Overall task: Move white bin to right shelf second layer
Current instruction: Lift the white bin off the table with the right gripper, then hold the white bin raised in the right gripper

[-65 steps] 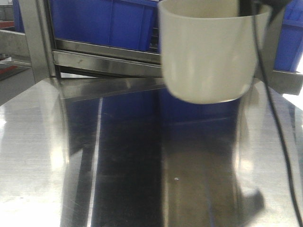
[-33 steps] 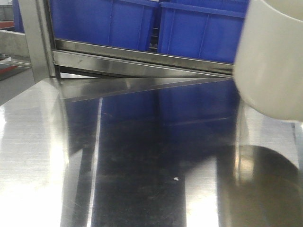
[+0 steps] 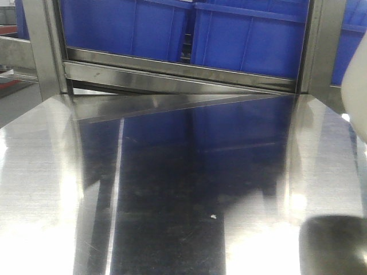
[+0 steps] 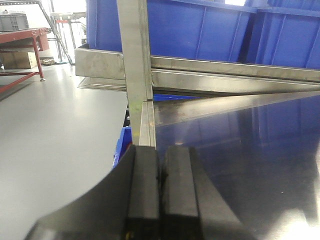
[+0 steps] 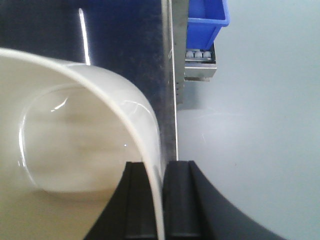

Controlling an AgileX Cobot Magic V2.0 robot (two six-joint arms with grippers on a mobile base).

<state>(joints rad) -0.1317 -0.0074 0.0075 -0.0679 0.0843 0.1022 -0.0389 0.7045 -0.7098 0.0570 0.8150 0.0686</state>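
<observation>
So the white bin (image 5: 75,140) is up off the desk (image 3: 172,200) at its right edge, right gripper (image 5: 159,200) with jaws pinching its wall, left gripper (image 4: 160,185) jaws closed on nothing, shelf drop-off not done yet.

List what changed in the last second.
The white bin swung right across the front view, from upper centre to a sliver at the right edge. The right gripper pinches its wall. Blue crates and steel tabletop unchanged.

Cream-white bin (image 5: 75,150) in black right gripper (image 5: 161,167); beyond it, blue crate (image 5: 206,20), dark shiny tabletop (image 5: 125,50), pale grey floor (image 5: 260,125).
</observation>
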